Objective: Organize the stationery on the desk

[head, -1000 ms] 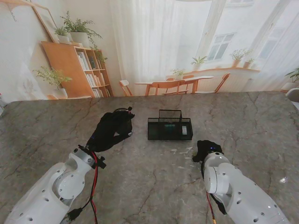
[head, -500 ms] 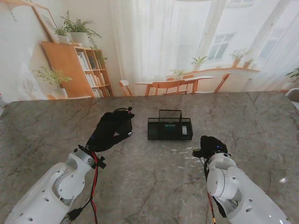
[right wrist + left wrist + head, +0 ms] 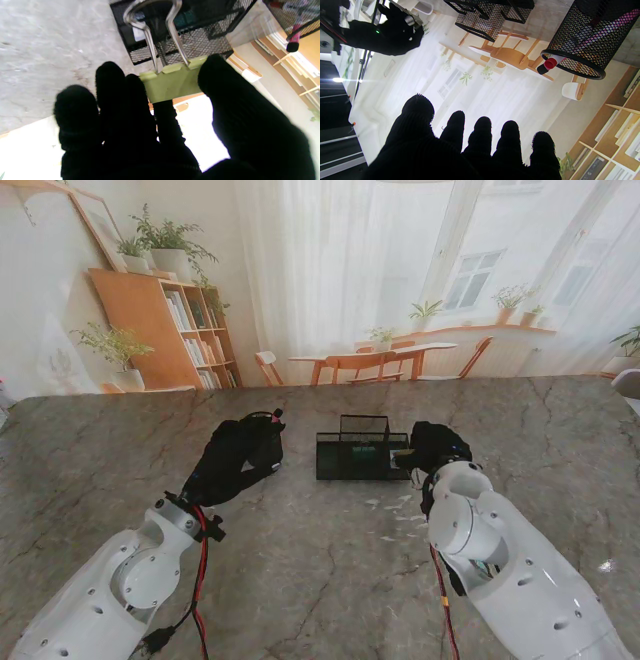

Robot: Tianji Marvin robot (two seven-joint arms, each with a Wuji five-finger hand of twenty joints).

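Observation:
A black mesh organizer [image 3: 362,456] stands mid-table, also visible in the left wrist view [image 3: 490,15] and the right wrist view [image 3: 185,37]. My right hand [image 3: 436,448] is at its right end, shut on a pale green binder clip [image 3: 172,85] pinched between thumb and fingers [image 3: 140,82]. The clip's silver handles point at the organizer. My left hand [image 3: 240,458] rests left of the organizer with its fingers [image 3: 482,132] spread and nothing in them. A mesh pen cup [image 3: 580,42] with a pink marker and a red-capped pen stands close beside that hand.
Several small pale marks show on the marble table [image 3: 320,580] nearer to me than the organizer. In the stand view the left hand hides the pen cup.
My right hand has moved away from me, from the table in front of the organizer up to its right end. The left hand has stayed where it was.

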